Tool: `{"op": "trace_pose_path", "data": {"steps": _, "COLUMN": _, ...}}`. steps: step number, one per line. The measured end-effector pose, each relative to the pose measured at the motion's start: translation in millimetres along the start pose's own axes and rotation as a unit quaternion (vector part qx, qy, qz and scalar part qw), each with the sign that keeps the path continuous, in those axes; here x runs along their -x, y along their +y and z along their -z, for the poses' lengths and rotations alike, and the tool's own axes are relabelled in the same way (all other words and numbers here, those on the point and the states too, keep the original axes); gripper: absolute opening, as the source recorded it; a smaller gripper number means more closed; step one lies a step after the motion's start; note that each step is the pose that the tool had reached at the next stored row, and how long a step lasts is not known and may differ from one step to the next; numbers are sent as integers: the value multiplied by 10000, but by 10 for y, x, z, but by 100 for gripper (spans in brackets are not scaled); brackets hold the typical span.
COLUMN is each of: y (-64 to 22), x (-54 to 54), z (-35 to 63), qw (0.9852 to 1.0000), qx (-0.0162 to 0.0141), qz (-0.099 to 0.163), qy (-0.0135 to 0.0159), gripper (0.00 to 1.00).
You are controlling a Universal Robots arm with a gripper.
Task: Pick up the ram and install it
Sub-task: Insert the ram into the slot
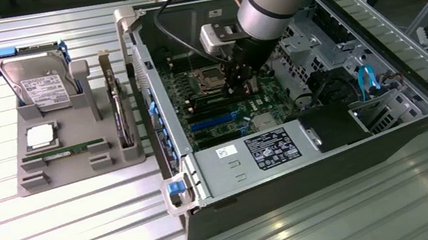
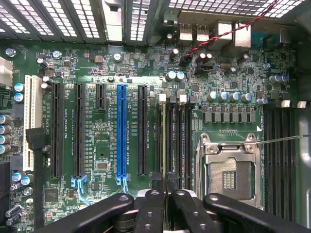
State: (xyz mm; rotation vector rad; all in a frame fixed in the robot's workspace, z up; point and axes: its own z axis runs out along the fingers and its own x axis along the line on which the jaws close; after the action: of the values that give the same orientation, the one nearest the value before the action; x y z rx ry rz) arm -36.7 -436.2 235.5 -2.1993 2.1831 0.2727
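My gripper (image 2: 164,196) is deep inside the open computer case (image 1: 206,179), low over the motherboard (image 2: 102,145). Its fingers (image 2: 150,204) are shut on the ram (image 2: 164,141), which I see edge-on as a thin pale strip. The ram runs along a memory slot between the black expansion slots and the empty processor socket (image 2: 228,174). Whether it is fully seated in the slot I cannot tell. In the exterior view the gripper (image 1: 240,83) sits just beside the socket, and the arm hides part of the stick. Another green stick (image 1: 64,151) lies in the grey tray (image 1: 35,184).
The tray on the exterior view's left also holds a hard drive (image 1: 41,86), a square silver chip (image 1: 41,136) and a dark card on edge (image 1: 117,109). Case walls, a drive cage (image 1: 313,40), cables (image 1: 367,83) and the power supply (image 1: 266,147) hem in the arm.
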Motion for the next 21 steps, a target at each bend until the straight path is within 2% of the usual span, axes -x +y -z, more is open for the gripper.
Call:
{"op": "trace_pose_path", "data": {"steps": 17, "y": -3, "x": 1, "z": -37, "qw": 10000, "qx": 0, "qz": -1, "qy": 0, "gripper": 12}}
{"op": "trace_pose_path", "data": {"steps": 18, "y": -5, "x": 2, "z": -40, "qw": 10000, "qx": -3, "qz": 0, "qy": -5, "gripper": 13}}
{"op": "trace_pose_path", "data": {"steps": 20, "y": -4, "x": 2, "z": -38, "qw": 10000, "qx": -1, "qz": 0, "qy": -2, "gripper": 25}}
{"op": "trace_pose_path", "data": {"steps": 21, "y": -3, "x": 1, "z": -37, "qw": 10000, "qx": 0, "qz": -1, "qy": -1, "gripper": 25}}
